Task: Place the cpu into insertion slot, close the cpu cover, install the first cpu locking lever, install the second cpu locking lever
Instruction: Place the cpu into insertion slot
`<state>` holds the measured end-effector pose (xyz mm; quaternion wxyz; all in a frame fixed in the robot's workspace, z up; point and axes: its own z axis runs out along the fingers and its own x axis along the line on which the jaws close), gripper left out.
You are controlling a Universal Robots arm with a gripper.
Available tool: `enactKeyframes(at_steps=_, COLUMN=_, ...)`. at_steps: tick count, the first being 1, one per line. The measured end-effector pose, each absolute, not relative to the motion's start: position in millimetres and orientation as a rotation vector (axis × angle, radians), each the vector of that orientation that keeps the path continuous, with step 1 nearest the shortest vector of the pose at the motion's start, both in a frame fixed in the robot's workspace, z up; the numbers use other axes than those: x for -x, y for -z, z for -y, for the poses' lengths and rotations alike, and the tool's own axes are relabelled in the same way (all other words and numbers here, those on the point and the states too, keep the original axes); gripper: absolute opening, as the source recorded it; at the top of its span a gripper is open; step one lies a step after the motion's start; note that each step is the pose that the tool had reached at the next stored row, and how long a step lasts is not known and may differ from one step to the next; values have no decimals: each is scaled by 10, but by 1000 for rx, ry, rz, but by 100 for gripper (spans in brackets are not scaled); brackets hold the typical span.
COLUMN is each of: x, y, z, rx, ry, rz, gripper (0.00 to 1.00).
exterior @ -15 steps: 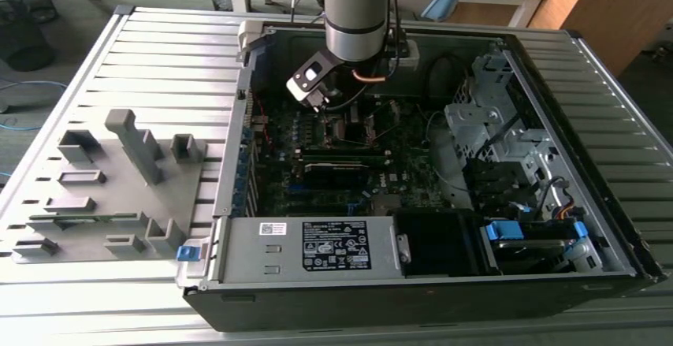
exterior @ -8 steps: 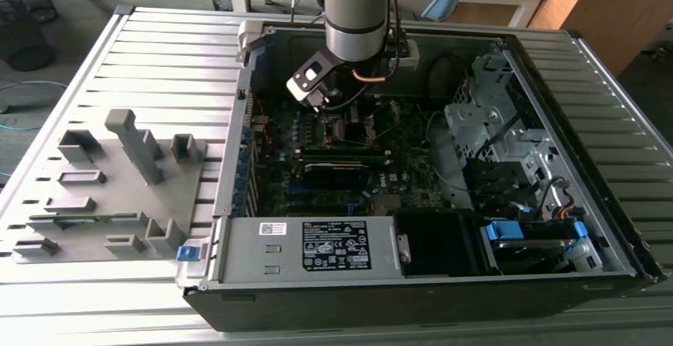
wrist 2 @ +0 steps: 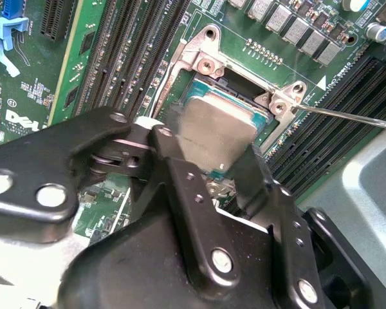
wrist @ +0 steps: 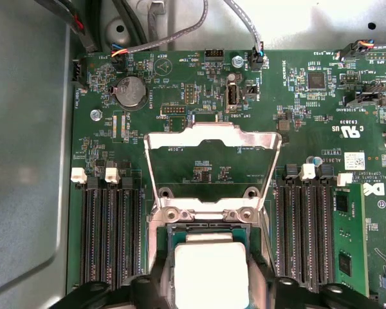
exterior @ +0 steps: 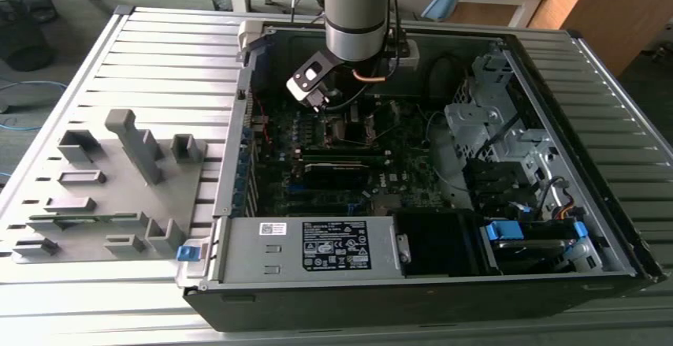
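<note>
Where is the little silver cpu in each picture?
Exterior view: too small to tell; look under the gripper.
Second wrist view: the cpu is held in the gripper, beside the silver screw bracket.
First wrist view: the cpu is beside that bracket, with the open cpu cover beyond.
Shared landmark: the bracket, in both wrist views.

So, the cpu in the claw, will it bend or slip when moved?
Probably stiff: the cpu looks like a flat plate with a metal top. It may slip, since the claw grips only its thin edges. Likely light, being small and thin.
</note>
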<state>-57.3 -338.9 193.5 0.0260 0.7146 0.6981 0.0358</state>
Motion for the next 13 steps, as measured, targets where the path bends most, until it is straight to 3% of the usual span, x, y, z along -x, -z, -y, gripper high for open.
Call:
enactKeyframes(at_steps=1, x=573, y=-1935, z=3389, rx=-2209, ry=-111, rz=-2158, gripper=61)
enactKeyframes(at_steps=13, x=573, y=-1936, z=3389, rx=-2209, ry=-110, rz=-2158, gripper=61)
